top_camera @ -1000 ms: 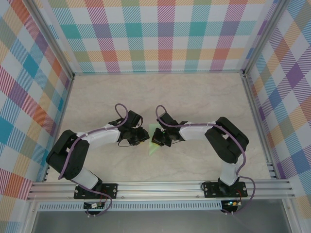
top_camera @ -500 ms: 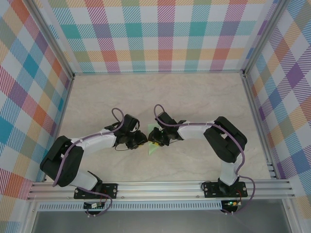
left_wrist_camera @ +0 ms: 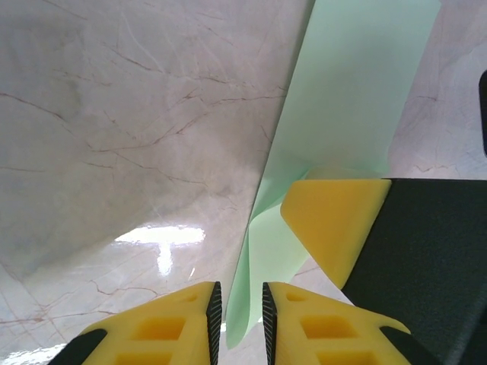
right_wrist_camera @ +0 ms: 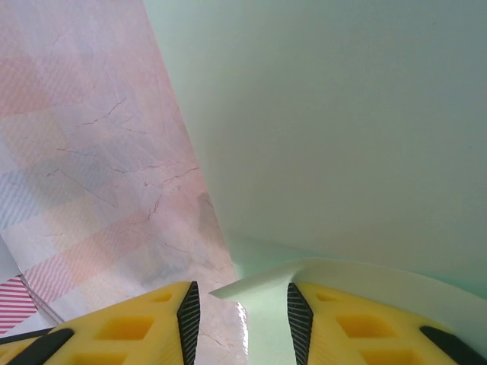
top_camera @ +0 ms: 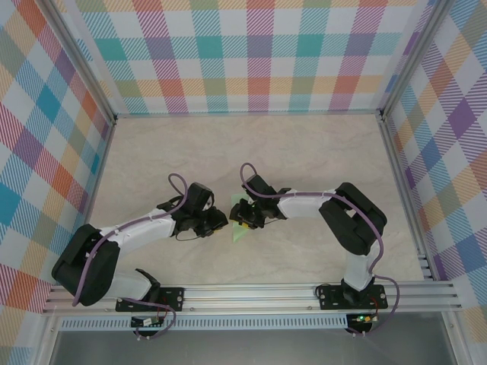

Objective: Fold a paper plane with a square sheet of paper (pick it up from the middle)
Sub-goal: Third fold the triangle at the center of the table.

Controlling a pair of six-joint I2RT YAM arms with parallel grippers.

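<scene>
Finding one: your left gripper (left_wrist_camera: 240, 296) has its yellow jaws part open, leaving only a narrow slit. The folded mint-green paper (left_wrist_camera: 358, 91) shows beyond that slit, and the gripper is holding nothing. Ahead of these jaws the paper stretches away as a long strip on the marble-patterned table (left_wrist_camera: 114, 114), with bare table to the left of the jaws. Just ahead and to the right of them, one yellow finger (left_wrist_camera: 331, 220) of the other arm sits against the paper, its black body behind it.

Finding two: your right gripper (right_wrist_camera: 243, 293) has its jaws spread, with a clear gap between the two pads. A pale edge of the paper lies across that gap, from near the left pad over to the right one. You cannot tell from this view whether it touches the right pad. Beyond the jaws the paper surface lies ahead and to the right, with table to the left.

Finding three, from above: the two grippers meet tip to tip, the left gripper (top_camera: 219, 223) just beside the right gripper (top_camera: 239, 215). The paper (top_camera: 239, 233) sits between their tips and just on the near side of them, narrow, with its pointed end toward the arm bases
</scene>
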